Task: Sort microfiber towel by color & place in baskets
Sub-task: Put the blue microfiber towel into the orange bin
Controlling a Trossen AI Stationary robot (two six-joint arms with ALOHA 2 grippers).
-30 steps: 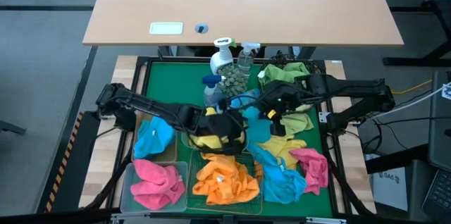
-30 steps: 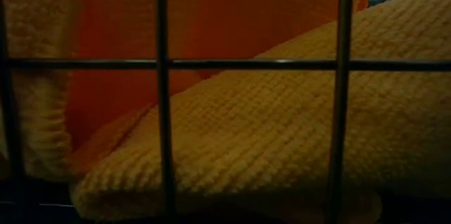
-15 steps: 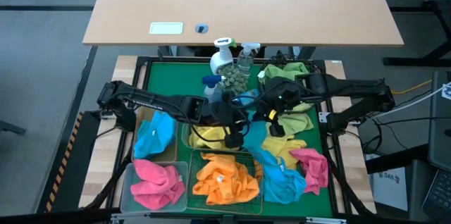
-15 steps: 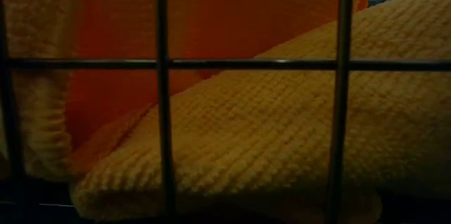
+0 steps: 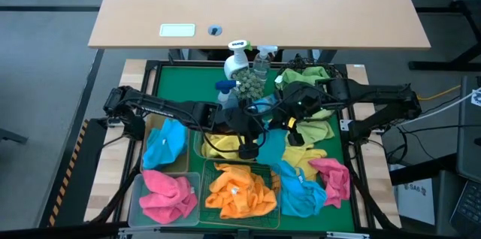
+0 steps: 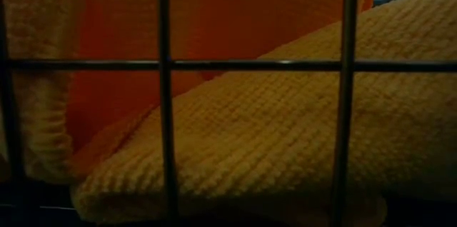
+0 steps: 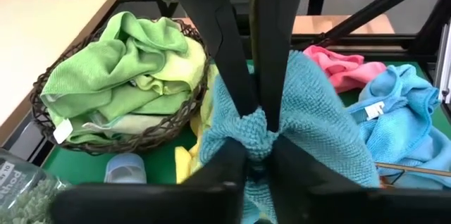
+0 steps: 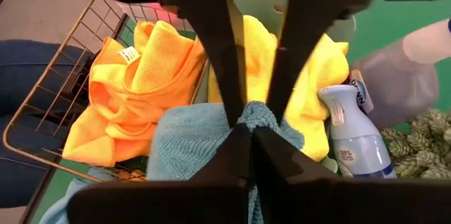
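A teal-blue towel (image 5: 266, 120) hangs bunched over the middle of the table, between my two grippers. My left gripper (image 7: 257, 152) comes from the table's left and my right gripper (image 8: 250, 138) from the right. Both are shut on it, tip to tip. A round dark basket (image 7: 42, 111) holds green towels. Orange towels lie in the green wire basket (image 5: 264, 170), a pink one in the clear bin (image 5: 137, 207), a blue one on the tan tray (image 5: 154, 125). Yellow towels (image 5: 218, 147) lie under my left gripper. My left gripper pinches a bunched knot of the teal towel (image 7: 258, 134) between its two fingers, slanting down from the table's left. The cloth spreads slack below and beyond the fingers. My right gripper pinches the same bunched knot (image 8: 259, 115) between its two fingers, slanting down from the table's right, opposite the left fingers. Several gathered layers sit in the pinch. The rest of the towel (image 8: 187, 143) droops below.
Spray bottles (image 5: 237, 60) and a green succulent-like plant stand at the far middle. Loose yellow (image 5: 301, 156), blue (image 5: 301, 190) and pink (image 5: 334, 175) towels lie on the green mat at the near right. Orange cloth behind basket wire fills the low view.
My left gripper has kept almost still at the teal towel held by my right gripper. The towel stays hanging in the same place.
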